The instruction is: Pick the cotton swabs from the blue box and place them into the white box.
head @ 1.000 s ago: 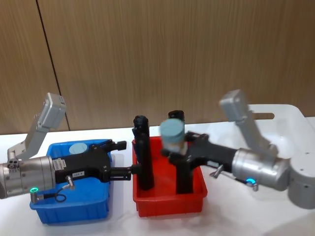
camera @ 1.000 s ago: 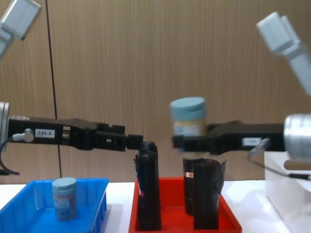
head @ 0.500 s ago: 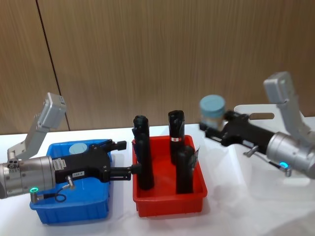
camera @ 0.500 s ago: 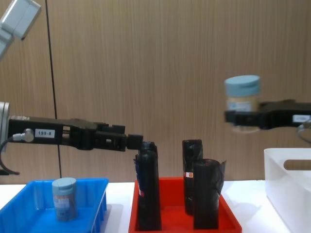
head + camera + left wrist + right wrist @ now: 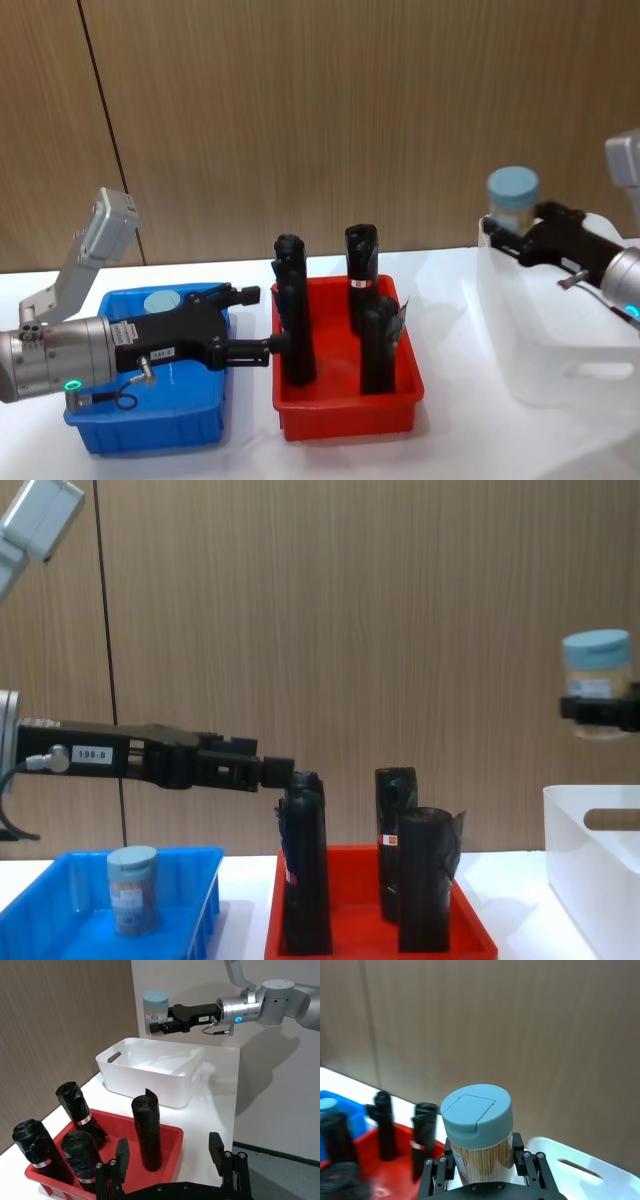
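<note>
The left arm [image 5: 60, 360] lies level, reaching in from the left of the red tray [image 5: 345, 415]. Its black left tool [image 5: 262, 318] hangs at the tray's left wall, fingers spread apart and holding nothing. The right arm [image 5: 625, 275] comes in from the right, raised well above and to the right of the tray. The right tool [image 5: 508, 236] is clamped on an upright jar of cotton swabs [image 5: 513, 200].
</note>
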